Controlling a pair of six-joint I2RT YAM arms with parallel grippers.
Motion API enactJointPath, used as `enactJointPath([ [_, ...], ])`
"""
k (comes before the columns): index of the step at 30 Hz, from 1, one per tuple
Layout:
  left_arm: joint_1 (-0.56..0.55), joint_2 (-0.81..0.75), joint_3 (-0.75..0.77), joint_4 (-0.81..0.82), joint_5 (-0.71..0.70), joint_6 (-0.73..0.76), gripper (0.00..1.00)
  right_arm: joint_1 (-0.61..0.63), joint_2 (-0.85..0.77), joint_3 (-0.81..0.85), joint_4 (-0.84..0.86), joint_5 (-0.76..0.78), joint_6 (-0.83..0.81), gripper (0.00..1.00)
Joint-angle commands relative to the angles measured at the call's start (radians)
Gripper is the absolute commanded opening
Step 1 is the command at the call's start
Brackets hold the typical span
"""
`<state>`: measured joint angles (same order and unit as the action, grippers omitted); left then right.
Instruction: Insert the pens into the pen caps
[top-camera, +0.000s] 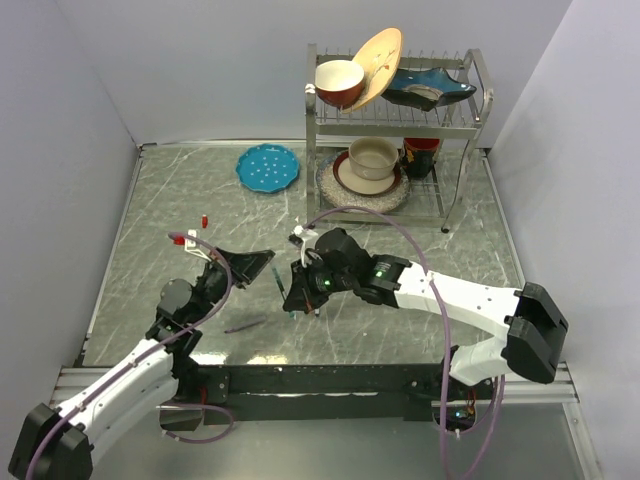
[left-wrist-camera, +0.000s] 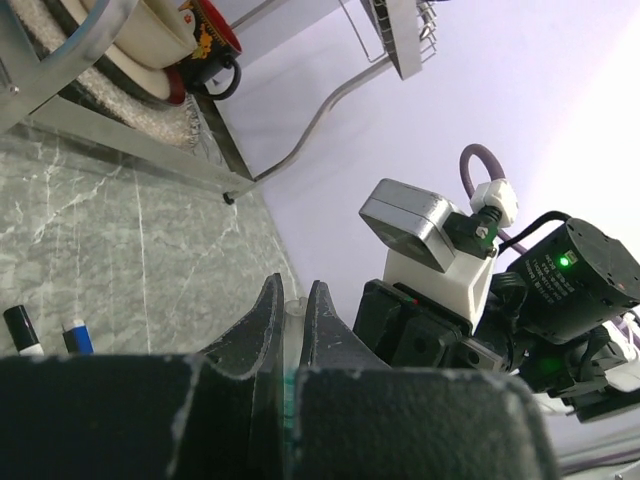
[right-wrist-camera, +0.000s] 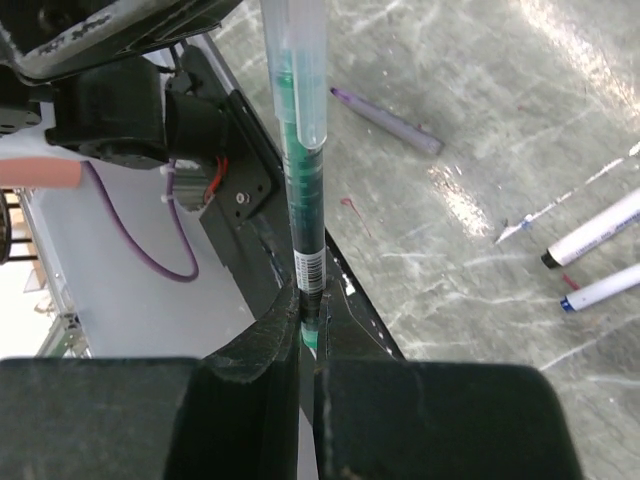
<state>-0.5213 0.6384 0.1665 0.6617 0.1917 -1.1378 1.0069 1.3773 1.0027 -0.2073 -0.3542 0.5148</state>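
Note:
My right gripper (right-wrist-camera: 308, 300) is shut on the lower end of the dark green pen (right-wrist-camera: 305, 200), which points away from it. The pen's far end sits inside a translucent pen cap (right-wrist-camera: 300, 80). My left gripper (left-wrist-camera: 292, 290) is shut on that cap (left-wrist-camera: 291, 320), facing the right gripper. From above, the two grippers (top-camera: 262, 258) (top-camera: 297, 290) meet over the table's middle. Two white pens, one black-ended (right-wrist-camera: 600, 225) and one blue-ended (right-wrist-camera: 605, 287), lie on the table. Two small red caps (top-camera: 204, 218) (top-camera: 178, 239) lie to the left.
A purple pen-like stick (top-camera: 245, 324) lies near the front edge. A dish rack (top-camera: 470, 120) with bowls, plates and a mug stands at the back right. A blue plate (top-camera: 268, 166) lies at the back. Grey walls close in the table on three sides.

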Motion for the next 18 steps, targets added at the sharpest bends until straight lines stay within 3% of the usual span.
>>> enactJointPath([
  [1, -0.123, 0.017, -0.044, -0.109, 0.255, -0.023, 0.01, -0.125, -0.023, 0.168, 0.427, 0.182, 0.001, 0.0],
  [9, -0.125, 0.021, -0.006, -0.155, 0.206, -0.008, 0.01, -0.143, -0.004, 0.108, 0.522, 0.095, 0.04, 0.0],
  [15, -0.125, 0.0, 0.175, -0.393, 0.066, 0.082, 0.01, -0.14, -0.027, -0.054, 0.594, 0.005, 0.096, 0.0],
  [18, -0.123, 0.007, 0.306, -0.523, -0.014, 0.14, 0.01, -0.139, -0.058, -0.13, 0.603, -0.057, 0.114, 0.15],
])
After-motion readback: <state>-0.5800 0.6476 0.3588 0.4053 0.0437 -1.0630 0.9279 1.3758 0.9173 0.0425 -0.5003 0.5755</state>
